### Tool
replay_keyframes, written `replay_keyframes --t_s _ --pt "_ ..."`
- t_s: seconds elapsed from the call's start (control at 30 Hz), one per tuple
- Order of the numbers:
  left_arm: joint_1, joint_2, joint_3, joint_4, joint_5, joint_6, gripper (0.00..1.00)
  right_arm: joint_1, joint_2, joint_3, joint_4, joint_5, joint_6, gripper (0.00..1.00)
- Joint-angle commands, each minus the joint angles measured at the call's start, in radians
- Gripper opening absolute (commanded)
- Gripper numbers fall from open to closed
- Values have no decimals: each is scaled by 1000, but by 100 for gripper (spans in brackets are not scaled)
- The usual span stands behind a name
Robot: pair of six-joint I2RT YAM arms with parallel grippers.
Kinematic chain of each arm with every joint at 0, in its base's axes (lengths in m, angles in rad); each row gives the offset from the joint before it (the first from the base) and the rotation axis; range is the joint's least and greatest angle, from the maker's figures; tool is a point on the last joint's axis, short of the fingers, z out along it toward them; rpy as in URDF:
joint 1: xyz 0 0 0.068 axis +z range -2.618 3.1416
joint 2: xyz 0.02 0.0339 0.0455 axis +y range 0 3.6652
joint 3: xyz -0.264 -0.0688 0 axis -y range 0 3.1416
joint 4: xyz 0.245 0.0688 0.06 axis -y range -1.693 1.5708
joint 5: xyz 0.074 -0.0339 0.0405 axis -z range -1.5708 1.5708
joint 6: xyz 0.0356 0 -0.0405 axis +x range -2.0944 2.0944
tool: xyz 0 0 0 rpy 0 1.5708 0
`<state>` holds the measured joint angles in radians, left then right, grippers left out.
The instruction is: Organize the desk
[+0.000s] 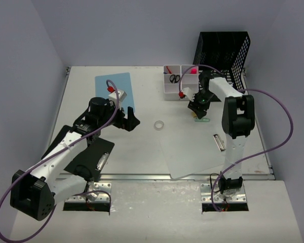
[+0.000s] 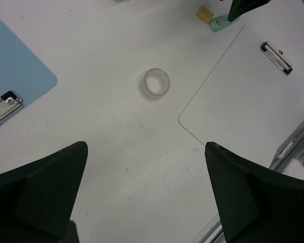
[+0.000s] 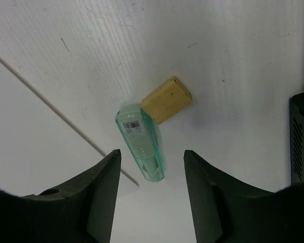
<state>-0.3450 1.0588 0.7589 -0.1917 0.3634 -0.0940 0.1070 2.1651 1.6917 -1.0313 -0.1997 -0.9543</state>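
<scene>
On the off-white desk [image 1: 142, 152] lies a translucent green case [image 3: 140, 147] with a barcode label, its far end touching a tan eraser [image 3: 166, 99]. My right gripper [image 3: 152, 154] hovers over the case's near end, open, with its fingers on either side and clear of it. In the top view this gripper [image 1: 198, 112] is just in front of the white bins. A clear tape roll [image 2: 156, 83] sits mid-desk. My left gripper [image 2: 146, 147] stands wide open and empty, short of the roll.
A white compartment bin [image 1: 178, 81] with scissors and a black mesh rack [image 1: 223, 50] stand at the back right. A blue clipboard [image 1: 114, 86], a white clipboard [image 1: 202, 147] and a black clipboard [image 1: 86, 157] lie flat. A metal rail [image 1: 142, 176] runs along the near edge.
</scene>
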Motion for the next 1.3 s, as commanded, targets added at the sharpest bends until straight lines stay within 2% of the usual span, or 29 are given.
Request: replay_keyframes --t_s 0.0,0.5,0.53,0.57,0.63,0.67,0.7,0.83,0.97,1.07,1.1,1.17,1.2,1.27 --pt "14 6 17 44 19 -1 99 5 13 -13 33 3 -15 53" --pt "14 17 19 41 19 -10 99 56 -5 -155 120 49 -35 49" --pt "14 15 17 41 19 -12 99 57 -10 -165 134 57 -37 45" --pt "14 13 19 40 19 -12 99 62 -23 -179 137 60 -40 32" --pt "14 12 22 37 17 -12 99 63 -57 -187 125 60 -43 18" --pt "14 10 23 35 16 -12 99 65 -71 -187 119 60 -43 5" --pt "14 9 25 32 16 -12 99 65 -91 -185 106 62 -43 2" --pt "14 -2 26 28 20 -19 99 65 -185 -133 51 19 -26 1" --pt "14 -6 23 31 26 -33 99 63 -214 48 31 -82 66 1" --pt "14 -5 25 34 26 -35 99 62 -249 63 185 -153 246 1" --pt "14 -5 26 34 25 -36 99 63 -266 43 329 -152 279 1" --pt "14 -5 28 34 25 -36 99 63 -316 -51 503 -145 365 1" --pt "14 -5 26 35 22 -38 99 62 -330 -82 683 -107 450 1" --pt "14 -3 26 35 22 -38 99 62 -344 -156 889 -66 575 1"
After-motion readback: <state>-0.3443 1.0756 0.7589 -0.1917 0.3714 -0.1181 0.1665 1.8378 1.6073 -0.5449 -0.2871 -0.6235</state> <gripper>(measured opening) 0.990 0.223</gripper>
